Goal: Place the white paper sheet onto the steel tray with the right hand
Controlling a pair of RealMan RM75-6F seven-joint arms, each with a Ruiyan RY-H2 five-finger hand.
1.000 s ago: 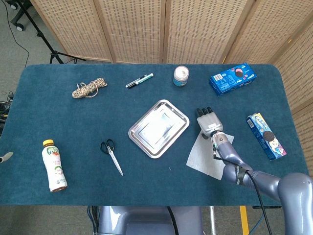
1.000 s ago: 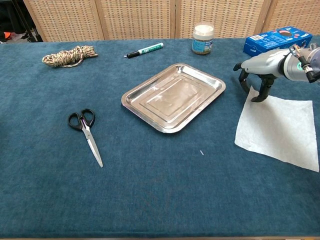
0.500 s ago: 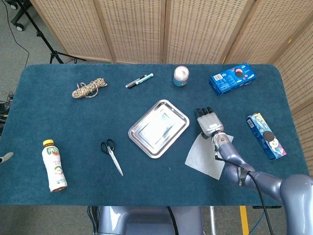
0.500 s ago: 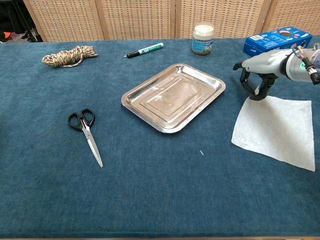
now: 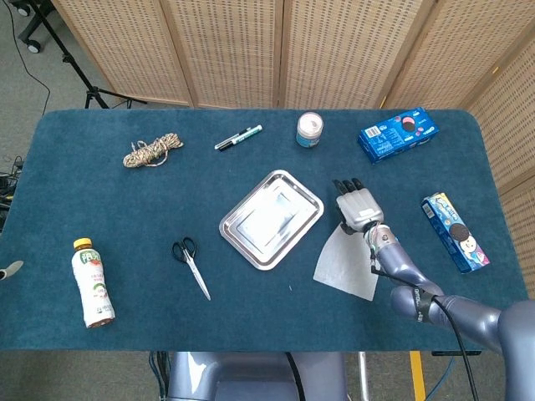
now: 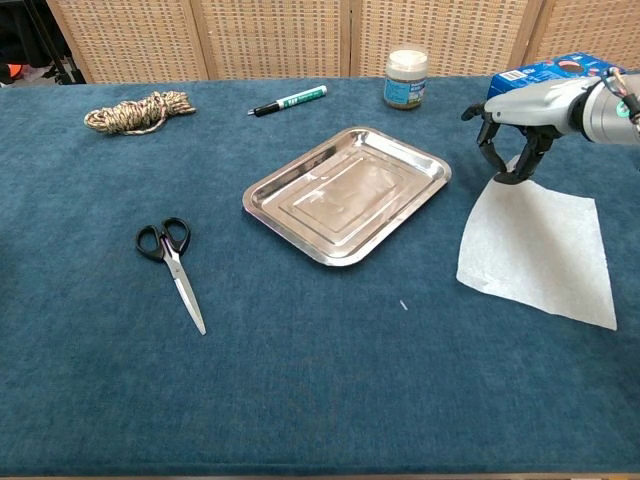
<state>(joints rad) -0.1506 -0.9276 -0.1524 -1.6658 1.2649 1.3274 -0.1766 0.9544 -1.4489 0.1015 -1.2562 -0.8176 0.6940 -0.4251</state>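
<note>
A: Looking down from the head view, the right hand (image 5: pixel 358 205) sits right of centre, palm down, fingers (image 5: pixel 346 185) pointing to the top of the frame. The white paper sheet (image 5: pixel 347 262) lies flat on the blue tabletop (image 5: pixel 125 217) just below it, its top corner tucked under the hand. Compared with a second ago the sheet has slid left, towards the steel tray (image 5: pixel 271 219), and the hand with it.

B: So it is dragging the paper?

A: That is my reading. The sheet is near the tray's right rim in this view but not on it, and a strip of tabletop shows between them. Of the left hand only a fingertip shows, at the far left edge of this view.

B: And the chest view?

A: There the right hand (image 6: pixel 520 112) is at the upper right, fingers (image 6: pixel 497 150) curled down like a claw onto the sheet's (image 6: pixel 535 250) far corner. They press or pinch that corner; which of the two I cannot tell, so whether it truly grasps the paper stays open. The sheet's left edge has crept left across the last second, while the tray (image 6: pixel 347 192), centre frame, has stayed put. The sheet lies flat apart from that corner.

B: What does that mean for the task?

A: Progress, but early. The paper moves with the fingers, so the contact holds. It must yet cross the gap and climb the raised rim, where I judge a thin sheet could buckle or slip free.
</note>
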